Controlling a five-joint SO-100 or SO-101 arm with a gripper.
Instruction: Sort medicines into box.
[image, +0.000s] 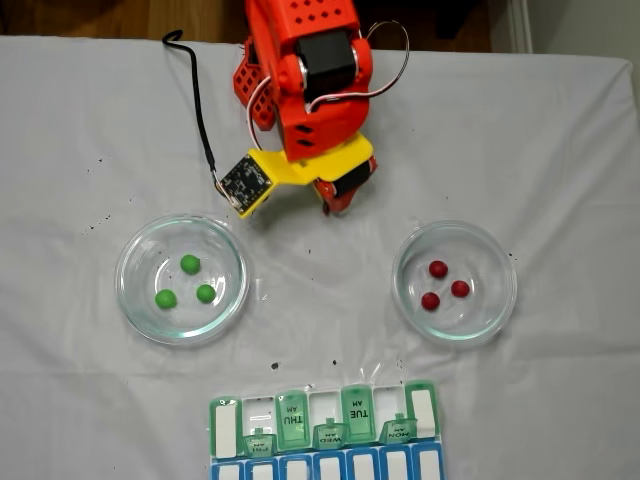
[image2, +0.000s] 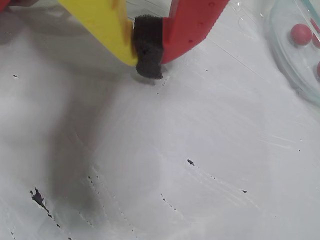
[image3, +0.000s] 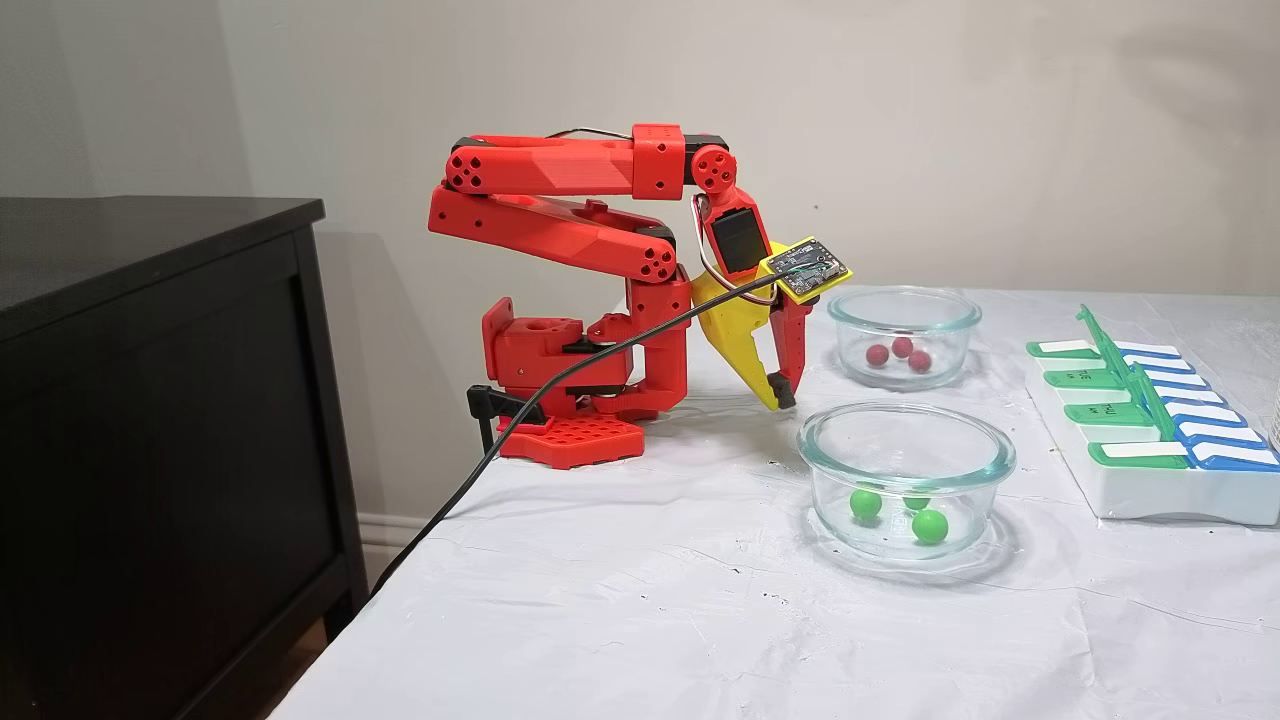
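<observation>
End effector (image3: 779, 398) between dishes (image3: 905, 470)

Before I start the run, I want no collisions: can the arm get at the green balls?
Probably yes. The end effector hangs shut near the table, and the green balls lie in an open-topped glass dish nearby.

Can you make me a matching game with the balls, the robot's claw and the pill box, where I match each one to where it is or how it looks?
Things:
1. green balls
2. red balls
3. gripper
4. pill box

Places or states:
A. shut, tip down near the cloth between the dishes
B. in the glass dish on the right of the top-down fixed view
C. at the near table edge, some lids flipped open
D. in the glass dish on the left of the top-down fixed view

Pairs: 1-D, 2-B, 3-A, 4-C
</observation>
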